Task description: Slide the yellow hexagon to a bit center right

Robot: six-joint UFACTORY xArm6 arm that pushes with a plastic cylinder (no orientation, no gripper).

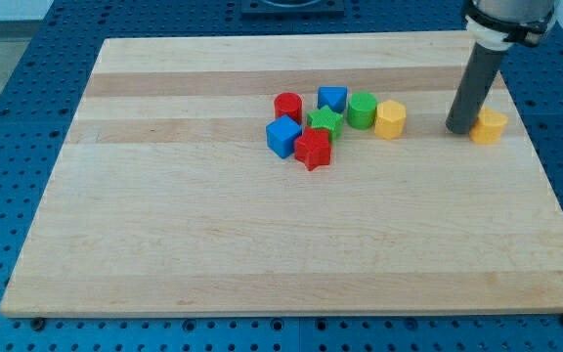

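There are no jaws, just my tip, holding nothing. It sits at the right of the frame, touching the left side of one yellow block. The yellow hexagon waits left of it on the desk, beside the green cylinder.

Pale wooden board; blue perforated table around it.
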